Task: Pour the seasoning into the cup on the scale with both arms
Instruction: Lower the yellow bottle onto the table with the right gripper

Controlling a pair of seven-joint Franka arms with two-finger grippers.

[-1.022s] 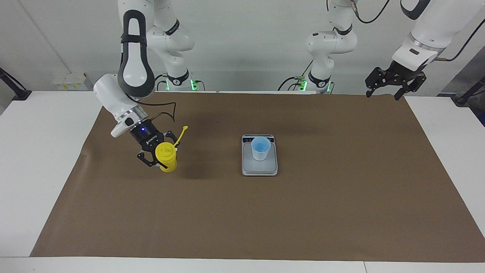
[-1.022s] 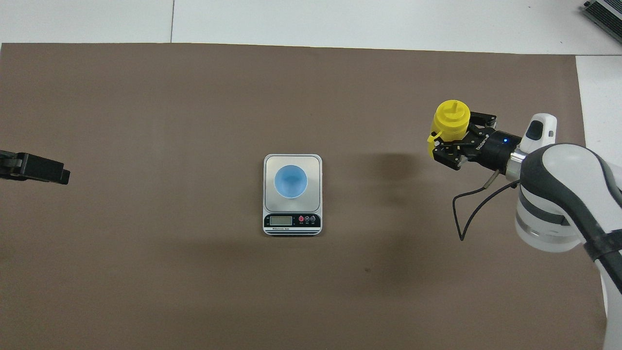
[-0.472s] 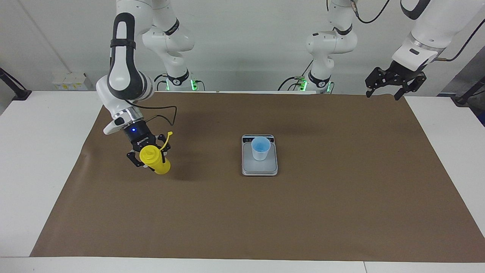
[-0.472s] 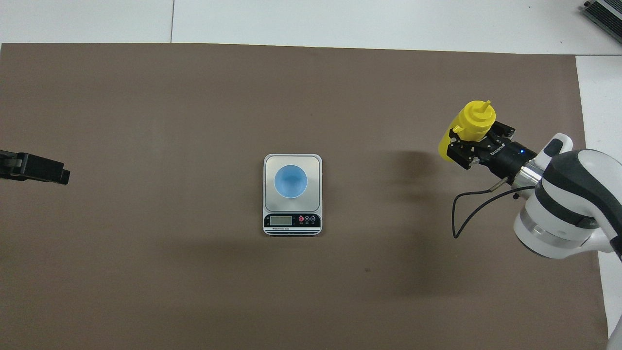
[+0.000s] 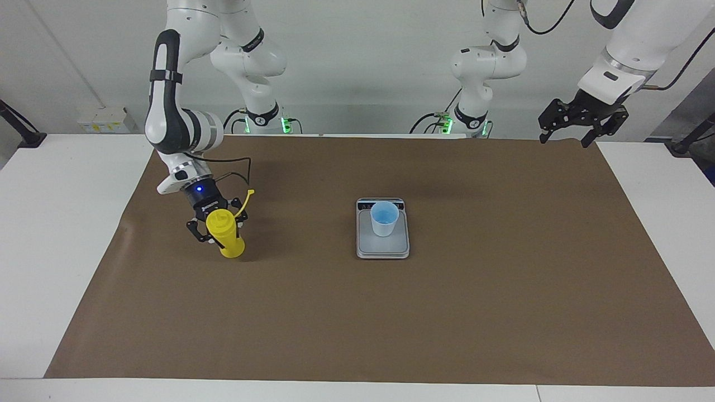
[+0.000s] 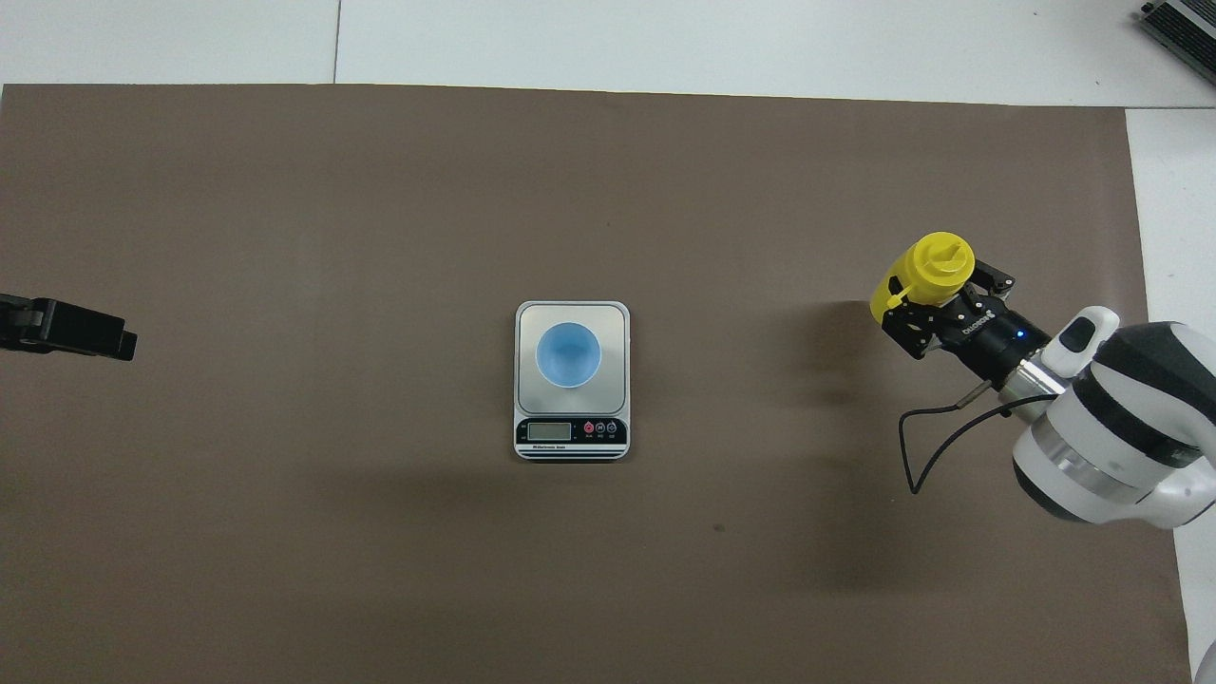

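Setting the seasoning bottle (image 5: 226, 237) down looks like the step in hand: the right gripper (image 5: 217, 230) is clamped around its upper body, and the bottle's base seems to be at or just off the brown mat (image 5: 357, 312), well apart from the scale (image 5: 382, 248), roughly at its nine o'clock in the facing view. To do this well, the bottle should come fully upright and rest flat before the fingers let go, since it leans a little and its loose cap strap (image 5: 244, 201) sticks out toward one o'clock, where it could snag. The cup (image 5: 384, 218) stands on the scale's plate at its middle; whether anything lies in it cannot be told. Compared with a second ago, the right arm has swung the bottle lower and toward the right arm's end of the table, and the bottle still leans a little. The left gripper (image 5: 581, 121) waits, jaws spread and empty, over the mat's edge at the left arm's end; cup and scale have not moved.
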